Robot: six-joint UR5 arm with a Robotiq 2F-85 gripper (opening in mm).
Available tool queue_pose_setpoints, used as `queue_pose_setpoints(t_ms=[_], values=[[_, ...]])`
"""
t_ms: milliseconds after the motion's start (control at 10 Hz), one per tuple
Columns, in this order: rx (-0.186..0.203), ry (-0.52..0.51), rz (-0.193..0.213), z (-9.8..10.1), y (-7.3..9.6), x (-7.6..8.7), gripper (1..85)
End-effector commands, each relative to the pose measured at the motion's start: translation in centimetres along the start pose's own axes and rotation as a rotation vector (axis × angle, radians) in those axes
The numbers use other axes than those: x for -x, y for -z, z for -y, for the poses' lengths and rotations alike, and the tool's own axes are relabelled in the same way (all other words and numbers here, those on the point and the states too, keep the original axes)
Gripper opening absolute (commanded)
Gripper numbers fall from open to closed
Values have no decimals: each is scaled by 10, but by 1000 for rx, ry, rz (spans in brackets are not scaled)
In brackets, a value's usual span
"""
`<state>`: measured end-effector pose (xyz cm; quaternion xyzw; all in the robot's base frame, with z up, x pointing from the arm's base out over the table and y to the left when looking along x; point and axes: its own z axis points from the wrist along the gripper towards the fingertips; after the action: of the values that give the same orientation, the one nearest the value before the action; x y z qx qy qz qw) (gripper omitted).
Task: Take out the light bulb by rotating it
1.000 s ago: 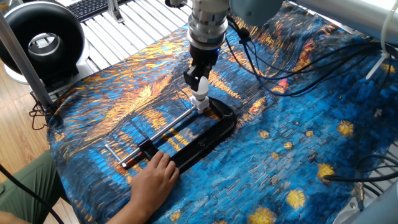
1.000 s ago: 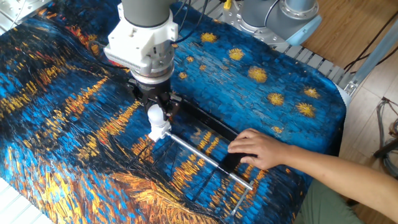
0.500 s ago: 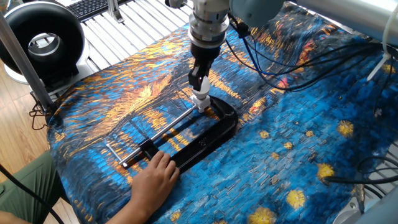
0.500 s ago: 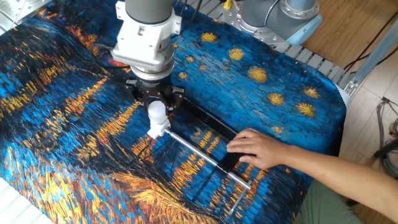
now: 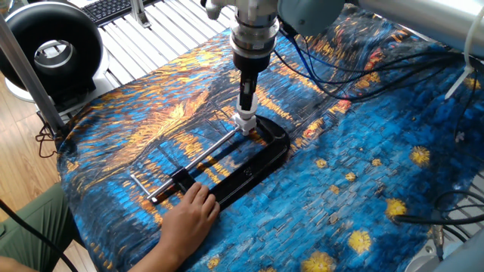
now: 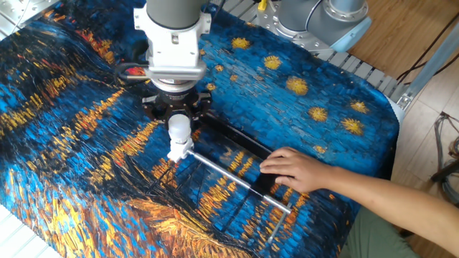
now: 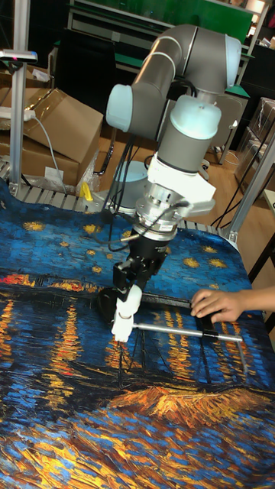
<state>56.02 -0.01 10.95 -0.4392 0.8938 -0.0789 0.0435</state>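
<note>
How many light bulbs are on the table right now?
1: the light bulb, upright between the fingers of the gripper, above the white socket at the clamp's far end. No other is visible.

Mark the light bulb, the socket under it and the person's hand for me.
light bulb (image 6: pixel 178 127), other fixed view, frosted globe.
socket (image 6: pixel 180 151), other fixed view, white body.
hand (image 6: pixel 292 170), other fixed view, back of hand.

- One bulb (image 6: pixel 178 127)
- One socket (image 6: pixel 179 152)
- One gripper (image 6: pixel 177 122)
- One black clamp (image 5: pixel 249 168) with one silver rod (image 6: pixel 233 180)
- One human hand (image 6: pixel 297 170)
- One patterned cloth (image 5: pixel 363 181)
- One black fan (image 5: pixel 51 51), upper left
- One keyboard (image 5: pixel 112 7), top edge
</note>
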Motion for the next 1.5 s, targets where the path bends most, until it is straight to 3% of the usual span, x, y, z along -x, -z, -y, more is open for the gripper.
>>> queue_pose_setpoints(t_ms=[0,100,500,800,900,1000,1100,1200,1400], values=[[-47,240,27,11,-1,11,77],[-77,284,20,16,-1,13,87],[-121,360,16,23,0,23,93],[-128,388,19,26,0,22,93],[-95,406,19,26,-2,14,120],[-55,436,36,28,-5,8,367],[-22,438,31,30,-6,-6,470],[2,428,-3,40,-3,-26,573],[70,201,-15,27,4,-45,580]])
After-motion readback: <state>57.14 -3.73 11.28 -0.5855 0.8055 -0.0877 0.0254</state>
